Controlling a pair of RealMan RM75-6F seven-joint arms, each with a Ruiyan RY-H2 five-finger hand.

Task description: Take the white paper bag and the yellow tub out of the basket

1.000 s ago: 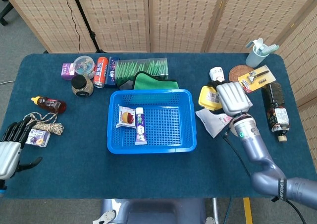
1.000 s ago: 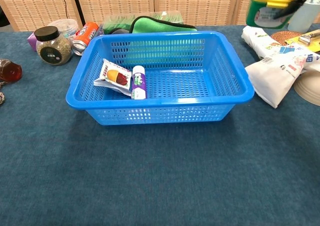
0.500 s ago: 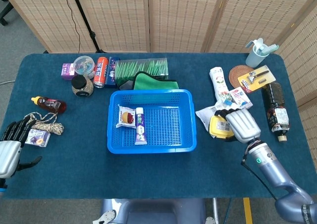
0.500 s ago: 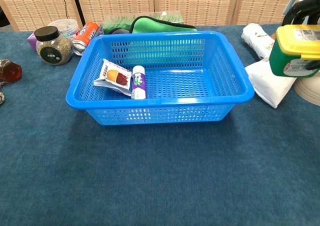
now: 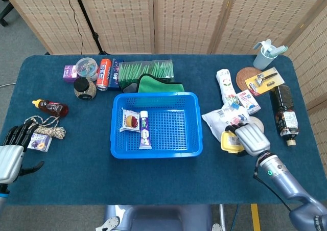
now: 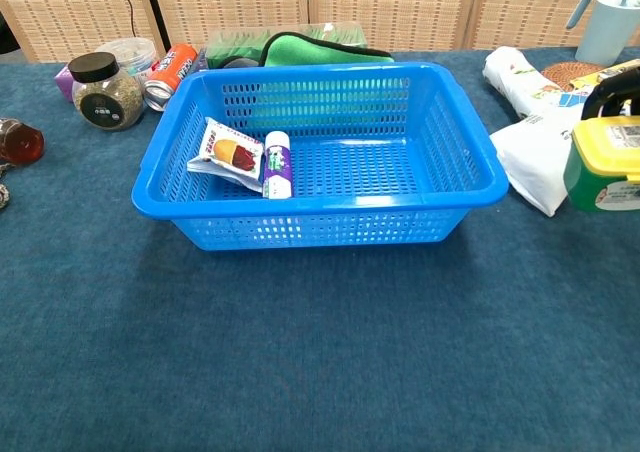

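Blue cloth covers the table, with woven screens behind. Lower left of the head view: left hand at the table edge, dark fingers slightly spread and holding nothing, above a small purple packet beside a rope coil. Lower right: right hand grips the yellow tub, fingers wrapped over its top; in the chest view the tub is held above the table at the right edge. White paper bag lies on the cloth just behind the tub, outside the blue basket. Basket at centre holds a snack packet and a small tube on its left side. Further back: green cloth, red can, spice jar.
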